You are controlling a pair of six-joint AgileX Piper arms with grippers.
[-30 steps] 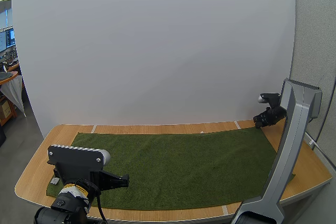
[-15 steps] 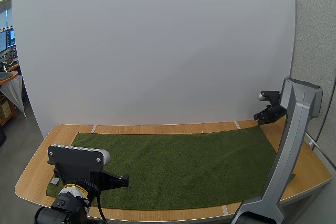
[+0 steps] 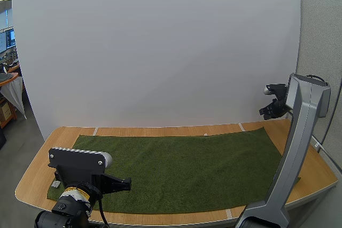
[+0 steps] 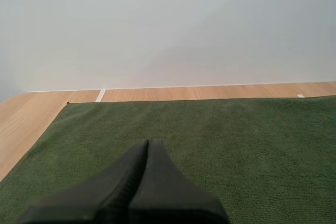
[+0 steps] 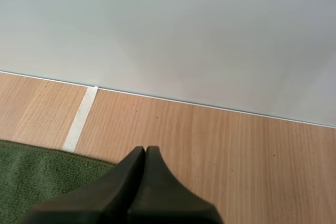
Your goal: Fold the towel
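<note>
A dark green towel (image 3: 181,166) lies flat and unfolded on the wooden table (image 3: 315,172). My left gripper (image 3: 127,183) is shut on nothing, low over the towel's near left part; in the left wrist view its fingers (image 4: 148,153) form one dark wedge above the towel (image 4: 236,145). My right gripper (image 3: 265,112) hangs above the table's far right corner, past the towel's far right corner. In the right wrist view its fingers (image 5: 145,156) lie together over bare wood, with the towel's corner (image 5: 37,174) beside them.
A white backdrop (image 3: 160,52) stands along the table's far edge. White tape marks (image 5: 80,117) sit on the wood near the far edge. A small grey tag (image 3: 55,184) lies at the towel's near left corner. Bare wood borders the towel on all sides.
My right gripper has risen from the towel's far right corner. The left arm and the towel have not moved.
</note>
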